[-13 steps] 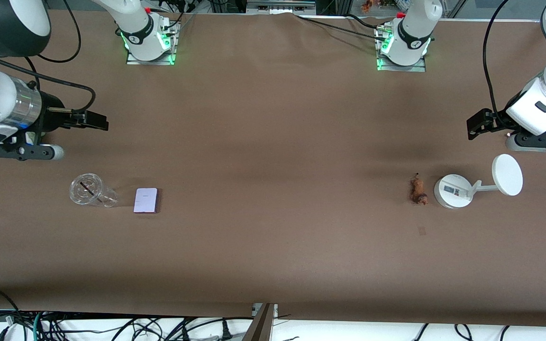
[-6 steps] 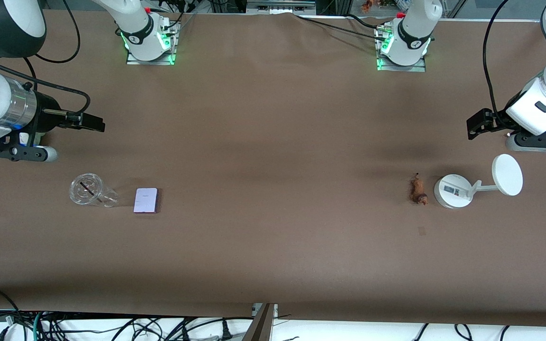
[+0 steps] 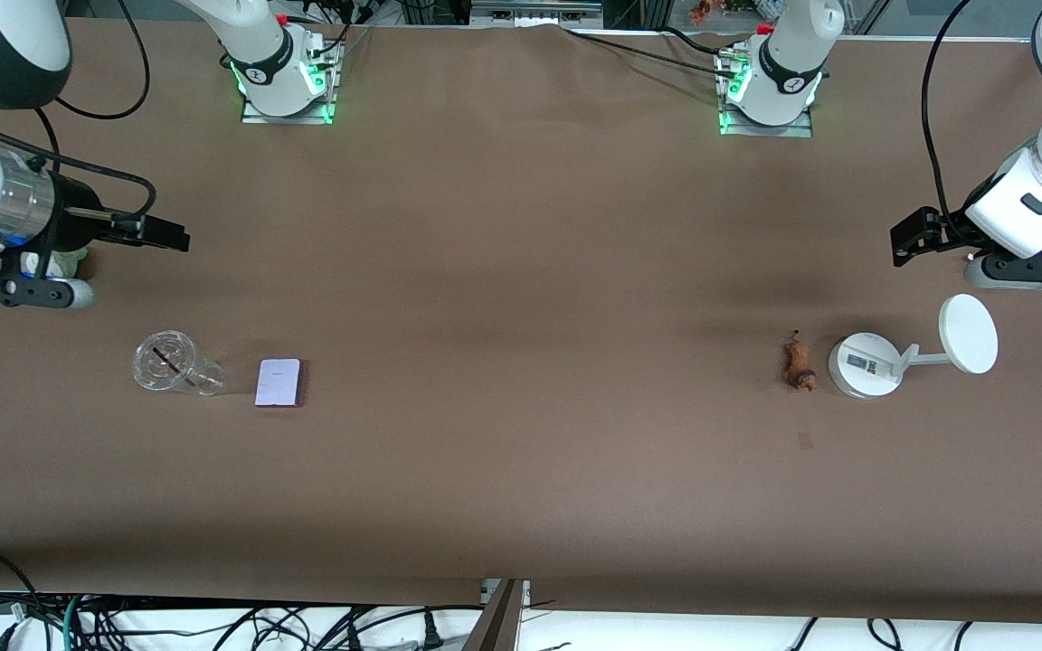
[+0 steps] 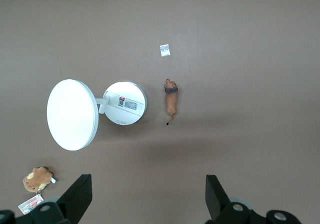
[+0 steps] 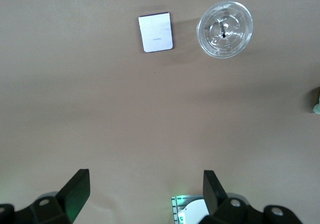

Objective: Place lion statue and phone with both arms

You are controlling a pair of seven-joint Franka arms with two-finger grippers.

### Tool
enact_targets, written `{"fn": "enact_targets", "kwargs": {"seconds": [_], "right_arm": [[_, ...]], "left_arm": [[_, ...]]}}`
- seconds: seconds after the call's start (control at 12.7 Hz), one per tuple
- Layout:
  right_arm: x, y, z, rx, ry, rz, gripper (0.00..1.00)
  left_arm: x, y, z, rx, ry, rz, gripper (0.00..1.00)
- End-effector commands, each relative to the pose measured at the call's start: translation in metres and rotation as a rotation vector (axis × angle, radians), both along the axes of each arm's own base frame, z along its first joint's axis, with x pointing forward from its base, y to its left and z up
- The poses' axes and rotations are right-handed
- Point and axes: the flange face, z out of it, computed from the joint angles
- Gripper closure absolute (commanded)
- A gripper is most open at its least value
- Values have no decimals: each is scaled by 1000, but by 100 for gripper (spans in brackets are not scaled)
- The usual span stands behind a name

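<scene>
Both grippers are held high and empty, with the phone and the lion statue lying untouched on the table.

The right gripper [image 3: 168,237] is carried over the table [image 3: 521,271] at the right arm's end, fingers [image 5: 75,191] spread wide with nothing between them. The left gripper [image 3: 914,237] is poised over the left arm's end, wrist angled down, fingers [image 4: 80,196] likewise parted and empty. The phone [image 3: 278,382] is seen flat on the table, just beside a clear plastic cup [image 3: 170,365] that lies toward the right arm's end. The lion statue [image 3: 797,363] is found lying on its side, just beside the round base of a white stand [image 3: 865,365], apart from it. A small brown plush [image 4: 37,179] is picked up in the left wrist view, near the stand's disc.
</scene>
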Motion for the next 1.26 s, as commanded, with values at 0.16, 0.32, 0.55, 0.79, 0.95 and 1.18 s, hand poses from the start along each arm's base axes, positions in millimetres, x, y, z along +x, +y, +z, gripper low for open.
{"fn": "enact_targets", "kwargs": {"seconds": [0.16,0.32,0.55,0.79,0.95,1.18], "right_arm": [[-36,-64,13,27,22,-38,0],[-52,-77,12,37,-42,3,0],[-61,-76,44,-14,-185,27,0],[-63,-76,48,-20,-184,31,0],[-63,-62,43,-23,-161,51,0],[-61,-47,42,-43,-161,85,0]], "left_arm": [[2,-2,5,-25,6,6,0],[2,-2,5,-25,6,7,0],[2,-2,5,-25,6,6,0],[2,-2,5,-25,6,6,0],[2,-2,5,-25,6,6,0],[2,-2,5,-25,6,6,0]]}}
